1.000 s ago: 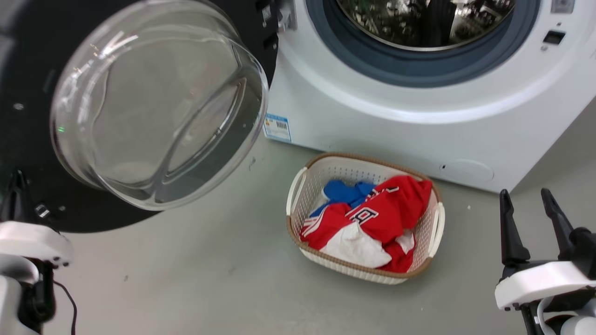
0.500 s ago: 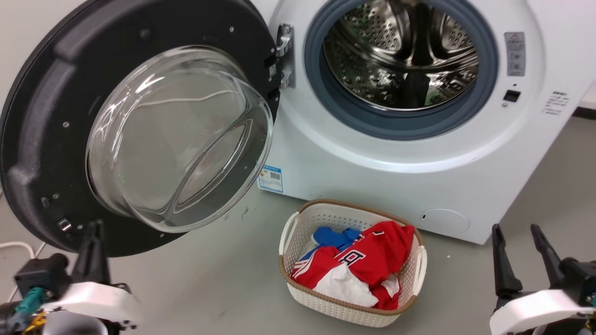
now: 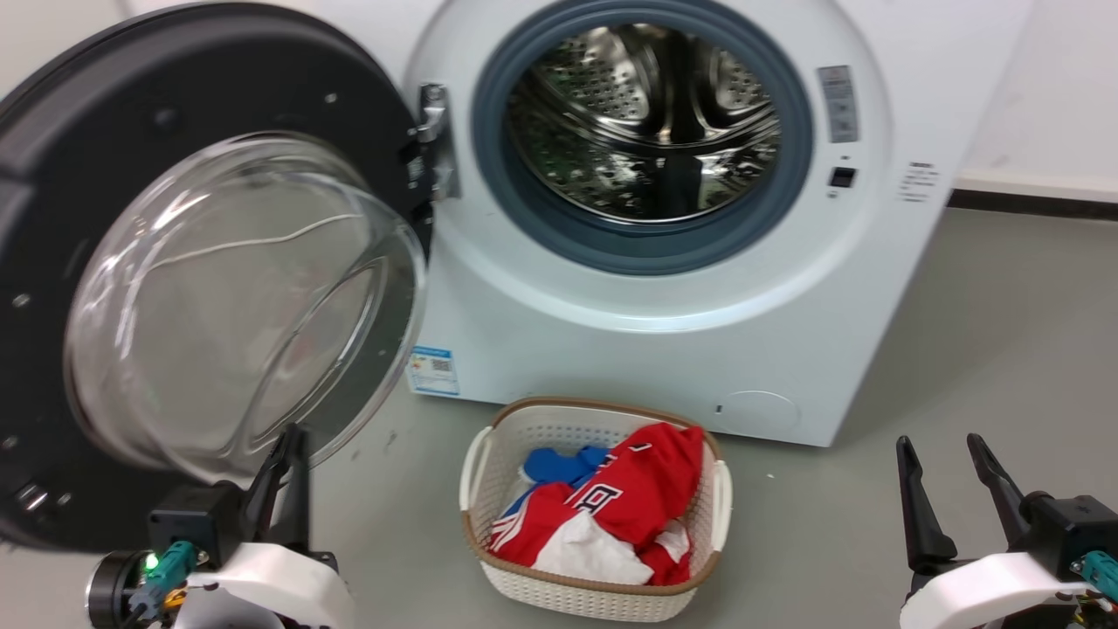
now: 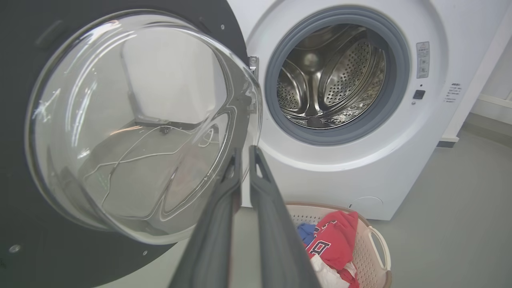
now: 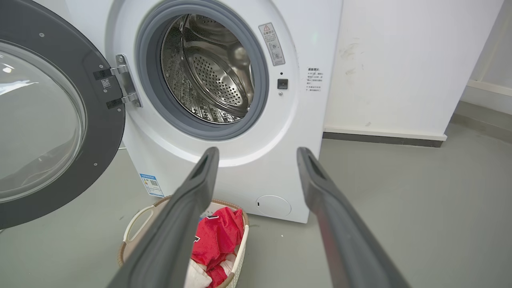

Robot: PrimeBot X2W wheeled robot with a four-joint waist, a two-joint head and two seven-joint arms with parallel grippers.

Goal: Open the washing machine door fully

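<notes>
Shows washing machine door [image 3: 218,288] swung wide at 9 o'clock of washing machine [image 3: 664,349] (hinge on drum opening's left edge). Finds left gripper [image 3: 293,437] at 6 o'clock of door glass, jaws pressed together, empty. Puts right gripper [image 3: 939,445] at 3 o'clock of laundry basket [image 3: 568,598], jaws spread.

Before me a white laundry basket [image 3: 568,598] with a brown rim sits on the grey floor [image 3: 961,349], holding a red garment [image 3: 651,480], something blue [image 3: 559,463] and white cloth [image 3: 585,555].
</notes>
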